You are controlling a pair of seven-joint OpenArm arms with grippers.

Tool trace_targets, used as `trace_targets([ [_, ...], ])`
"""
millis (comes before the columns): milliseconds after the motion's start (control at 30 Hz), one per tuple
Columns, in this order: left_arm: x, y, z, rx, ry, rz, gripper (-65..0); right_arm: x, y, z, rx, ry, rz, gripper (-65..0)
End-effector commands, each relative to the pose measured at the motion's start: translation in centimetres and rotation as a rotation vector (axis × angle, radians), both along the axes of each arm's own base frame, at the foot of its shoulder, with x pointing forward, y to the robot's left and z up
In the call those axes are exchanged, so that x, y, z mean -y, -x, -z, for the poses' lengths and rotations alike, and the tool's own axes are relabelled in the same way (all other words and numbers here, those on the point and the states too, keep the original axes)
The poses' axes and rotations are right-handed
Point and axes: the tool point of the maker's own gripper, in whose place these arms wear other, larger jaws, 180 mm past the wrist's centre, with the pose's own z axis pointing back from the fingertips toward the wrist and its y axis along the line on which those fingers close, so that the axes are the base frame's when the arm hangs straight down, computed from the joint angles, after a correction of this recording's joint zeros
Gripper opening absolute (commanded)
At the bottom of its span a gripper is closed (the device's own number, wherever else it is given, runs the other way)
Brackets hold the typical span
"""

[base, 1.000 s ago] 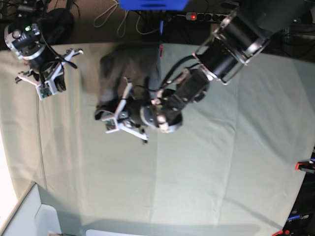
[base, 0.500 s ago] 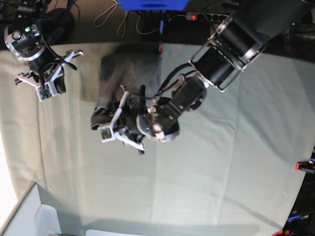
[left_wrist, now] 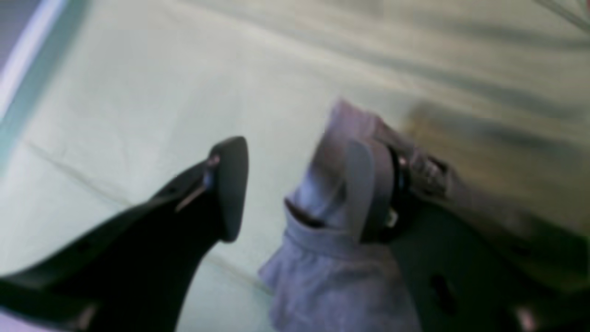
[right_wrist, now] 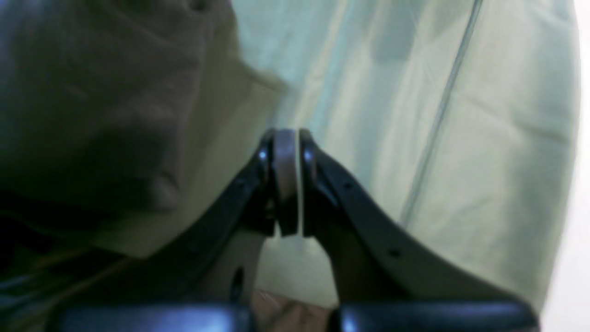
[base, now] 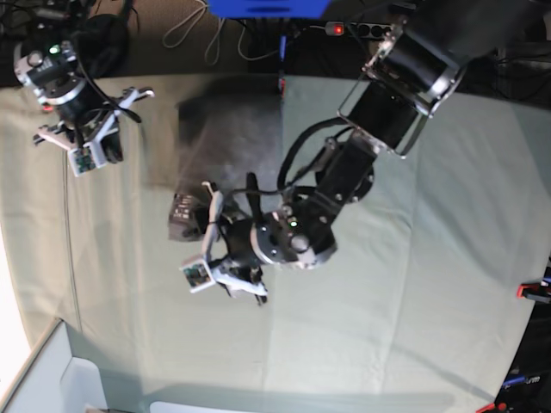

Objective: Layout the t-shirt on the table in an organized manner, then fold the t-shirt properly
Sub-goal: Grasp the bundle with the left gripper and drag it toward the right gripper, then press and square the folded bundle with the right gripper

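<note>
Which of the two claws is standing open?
The left gripper, mid-table by the t-shirt: its fingers stand apart. The right gripper, at the table's corner, is pinched shut.

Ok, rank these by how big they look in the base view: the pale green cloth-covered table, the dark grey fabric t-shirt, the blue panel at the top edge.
1. Pale green cloth-covered table, by far the largest.
2. Dark grey fabric t-shirt, partly hidden by the left arm.
3. Blue panel at the top edge, cut off by the frame, so only its visible part counts.

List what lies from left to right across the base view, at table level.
Right gripper → t-shirt → left gripper → bare stretch of the table → red clamp at the right edge.
</note>
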Motion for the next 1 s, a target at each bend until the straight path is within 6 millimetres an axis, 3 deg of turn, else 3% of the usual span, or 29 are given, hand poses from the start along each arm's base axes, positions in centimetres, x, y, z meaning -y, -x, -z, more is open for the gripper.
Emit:
trace_targets([
  [0, 0.7, -0.5, -2.0, 0.040, 0.047, 0.003, -31.8, -0.3, -0.5, -1.3, 0.051, -0.007, -0.014, -65.0],
  [167, 0.4, 0.3, -2.6, 0.058, 0.062, 0.001, -31.8, -1.2, -0.3, -1.1, 0.048, -0.044, 0.006, -65.0],
  [300, -3.5, -0.6, -3.3, 0.092, 0.068, -0.075, -31.8, -1.9, -0.2, -1.4, 0.055, -0.054, -0.002, -65.0],
  [433, -10.0, -2.4, -5.2, 0.125, 0.138, -0.282, -31.8, -4.2, -0.6, -1.7, 0.070, -0.104, -0.026, -65.0],
  [567, -18.8, -2.5, -5.7, 0.148, 0.172, -0.542, -31.8, -7.9, -0.9, -1.8, 0.072, -0.165, -0.103, -65.0],
  [633, -24.0, -1.6, -5.1, 0.146, 0.168, -0.687, -31.8, -10.1, -0.9, -1.8, 0.072, -0.197, -0.157, -65.0],
  [800, -34.6, 2.1, -3.5, 0.132, 0.116, -0.974, -31.8, -15.1, -0.5, -1.8, 0.059, -0.270, -0.278, -65.0],
  [867, -37.5, 3.2, -3.4, 0.135, 0.090, -1.041, -31.8, -16.5, -0.2, -1.0, 0.031, -0.293, -0.311, -65.0],
  [967, -39.8, 5.3, -2.4, 0.111, 0.057, -1.103, -31.8, -17.9, 0.3, 0.6, -0.010, -0.328, -0.337, -65.0],
])
